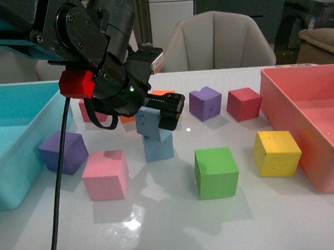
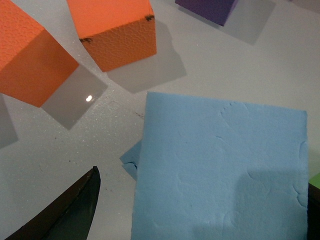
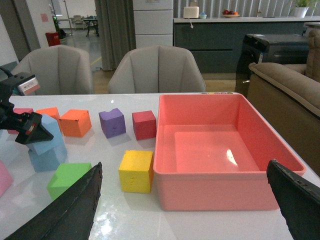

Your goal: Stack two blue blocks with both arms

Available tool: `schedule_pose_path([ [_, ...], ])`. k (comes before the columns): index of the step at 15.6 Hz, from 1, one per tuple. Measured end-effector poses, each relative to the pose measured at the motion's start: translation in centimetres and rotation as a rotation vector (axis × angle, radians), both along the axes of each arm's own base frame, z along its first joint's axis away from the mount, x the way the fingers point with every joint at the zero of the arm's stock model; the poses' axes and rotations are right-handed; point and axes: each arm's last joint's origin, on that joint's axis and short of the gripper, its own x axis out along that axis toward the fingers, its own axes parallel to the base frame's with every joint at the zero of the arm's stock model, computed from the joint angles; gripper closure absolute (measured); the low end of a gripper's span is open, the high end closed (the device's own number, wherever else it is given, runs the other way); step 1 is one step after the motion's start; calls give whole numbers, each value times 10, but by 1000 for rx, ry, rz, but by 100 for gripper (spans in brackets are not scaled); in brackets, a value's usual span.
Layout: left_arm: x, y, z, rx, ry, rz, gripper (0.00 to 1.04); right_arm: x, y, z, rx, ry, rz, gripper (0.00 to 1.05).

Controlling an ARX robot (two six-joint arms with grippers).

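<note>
Two light-blue blocks stand stacked mid-table: the lower blue block on the white tabletop, the upper blue block on it, turned and slightly tilted. My left gripper straddles the upper block, open; its black finger stands clear of the block's side. In the left wrist view the upper block fills the lower right of the frame, with a corner of the lower one peeking out. My right gripper hangs open and empty, off to the right near the pink bin, out of the front view. From there both blocks show at left.
A teal bin stands left, a pink bin right. Loose cubes surround the stack: purple, pink, green, yellow, red, another purple, and orange cubes behind. Chairs stand beyond the far edge.
</note>
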Motion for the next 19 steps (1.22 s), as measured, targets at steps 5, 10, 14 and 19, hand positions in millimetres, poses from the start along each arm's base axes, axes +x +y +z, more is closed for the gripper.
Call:
schedule_pose_path([
  [5,-5,2,39,-83,-117,53,7,0,0,0,0,0,0,6],
  [10,-79,9,114,-181,-323,2,7,0,0,0,0,0,0,6],
  [14,-171,49,171,-256,-766,260,25,0,0,0,0,0,0,6],
  [19,-255,129,93,-218,-789,430,97,0,0,0,0,0,0,6],
])
